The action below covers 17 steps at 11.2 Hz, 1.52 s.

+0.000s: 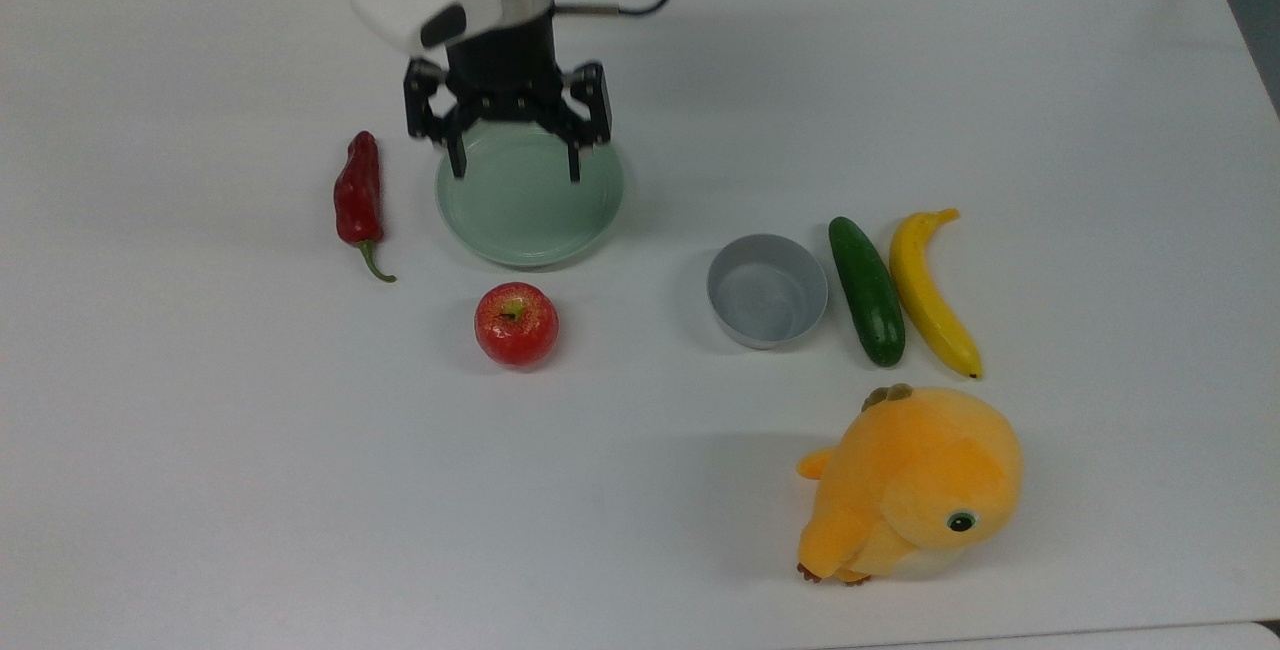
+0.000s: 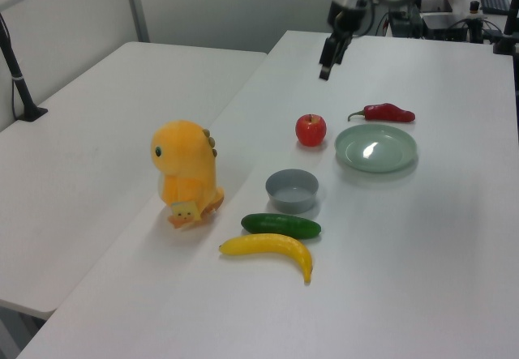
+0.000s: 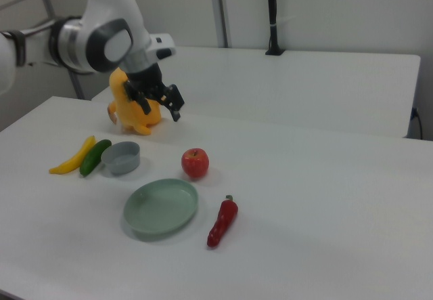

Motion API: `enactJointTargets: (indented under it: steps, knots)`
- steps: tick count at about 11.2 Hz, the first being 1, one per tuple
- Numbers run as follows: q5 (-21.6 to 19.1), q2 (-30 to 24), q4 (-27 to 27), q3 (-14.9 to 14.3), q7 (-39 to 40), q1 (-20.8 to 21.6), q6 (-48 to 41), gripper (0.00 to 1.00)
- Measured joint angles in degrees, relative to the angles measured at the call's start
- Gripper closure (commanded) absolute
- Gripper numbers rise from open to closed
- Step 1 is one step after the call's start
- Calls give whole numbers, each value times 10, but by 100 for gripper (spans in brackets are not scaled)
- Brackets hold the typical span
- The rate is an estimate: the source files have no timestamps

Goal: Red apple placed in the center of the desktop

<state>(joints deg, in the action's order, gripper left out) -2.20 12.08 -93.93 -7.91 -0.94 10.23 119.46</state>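
Note:
The red apple stands alone, stem up, on the white desktop, just in front of a green plate in the top view. It also appears as the red apple in the left view and the red apple in the right view. My gripper hangs open and empty, raised well above the table and over the plate's far half in the top view. In the left view the gripper is high above and behind the apple. The right view has the gripper up in the air, apart from the apple.
A pale green plate lies behind the apple, with a dark-red chili to the top view's left. To the top view's right are a grey bowl, a cucumber and a banana. An orange plush sits front right.

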Motion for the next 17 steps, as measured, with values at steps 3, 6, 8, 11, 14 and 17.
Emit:
enactJointTargets:
  steps: [3,6,8,11,14,17]
  knots:
    - [0,-70,0,-1,-19,-4,-110,0]
    - [0,-117,-1,2,-89,-4,-199,0]
    - [0,-137,-1,11,-115,-8,-246,0]
    - [-1,-164,-4,41,-127,-28,-296,0]
    - [-1,-167,-14,48,-95,-35,-273,0]
    - [-1,-159,-26,48,-8,-44,-216,0]
